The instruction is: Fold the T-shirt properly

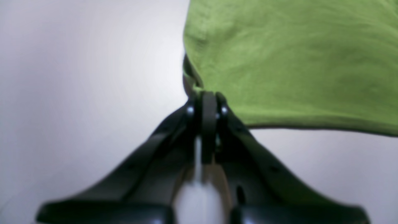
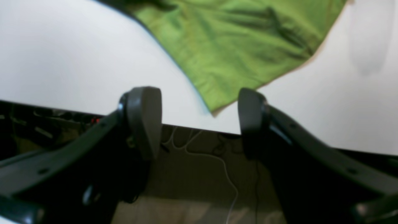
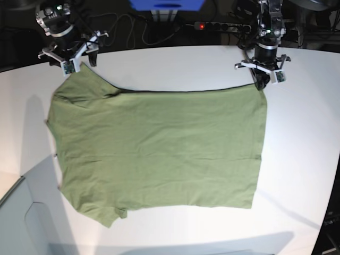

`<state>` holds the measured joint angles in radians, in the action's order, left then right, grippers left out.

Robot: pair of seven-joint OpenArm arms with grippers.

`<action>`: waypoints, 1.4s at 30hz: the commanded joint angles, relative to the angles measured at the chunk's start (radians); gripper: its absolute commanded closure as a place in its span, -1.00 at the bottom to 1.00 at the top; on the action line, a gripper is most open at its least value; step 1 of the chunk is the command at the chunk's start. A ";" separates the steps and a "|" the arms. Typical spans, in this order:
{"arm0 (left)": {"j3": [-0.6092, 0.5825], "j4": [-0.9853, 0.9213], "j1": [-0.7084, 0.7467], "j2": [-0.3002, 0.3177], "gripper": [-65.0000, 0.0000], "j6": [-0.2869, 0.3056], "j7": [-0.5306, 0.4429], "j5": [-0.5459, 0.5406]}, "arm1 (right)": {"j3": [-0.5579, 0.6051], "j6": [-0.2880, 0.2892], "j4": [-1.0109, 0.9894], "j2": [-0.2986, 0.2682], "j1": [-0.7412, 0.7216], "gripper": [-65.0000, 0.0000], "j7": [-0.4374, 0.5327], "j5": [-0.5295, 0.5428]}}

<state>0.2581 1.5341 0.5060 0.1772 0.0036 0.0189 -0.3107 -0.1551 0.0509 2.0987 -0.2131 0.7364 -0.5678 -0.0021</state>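
The olive-green T-shirt (image 3: 159, 149) lies spread flat on the white table (image 3: 303, 175), sleeves toward the base view's left. My left gripper (image 3: 261, 85) is at the shirt's far right corner. In the left wrist view it (image 1: 207, 96) is shut on that corner of the T-shirt (image 1: 295, 62), the cloth pinched between the fingertips. My right gripper (image 3: 70, 66) is at the far left sleeve. In the right wrist view it (image 2: 199, 118) is open, and the pointed sleeve corner of the T-shirt (image 2: 236, 46) lies just ahead between the fingers (image 2: 143, 115), not gripped.
The table's far edge (image 2: 192, 127) runs right under the right gripper, with white cables (image 2: 224, 168) on the floor beyond. A power strip (image 3: 223, 25) with a red light and a blue object (image 3: 167, 4) lie behind the table.
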 commanded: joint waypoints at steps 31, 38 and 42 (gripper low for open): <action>0.002 0.015 0.018 0.005 1.00 -0.003 -0.020 -0.002 | 0.001 0.007 -0.329 -0.013 -0.177 0.85 0.024 0.000; 0.011 0.022 0.032 0.005 1.00 -0.003 -0.021 -0.002 | -0.004 0.007 -0.255 -0.015 -0.145 1.00 0.022 -0.054; 0.011 0.056 0.067 0.005 1.00 -0.004 -0.026 -0.002 | -0.001 0.007 -0.169 -0.007 -0.108 1.00 0.022 -0.141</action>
<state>0.2642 1.5707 0.5667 0.1768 0.0025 0.0139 -0.3103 -0.1520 0.0547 1.9110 -0.2131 0.6250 -0.5674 -0.1444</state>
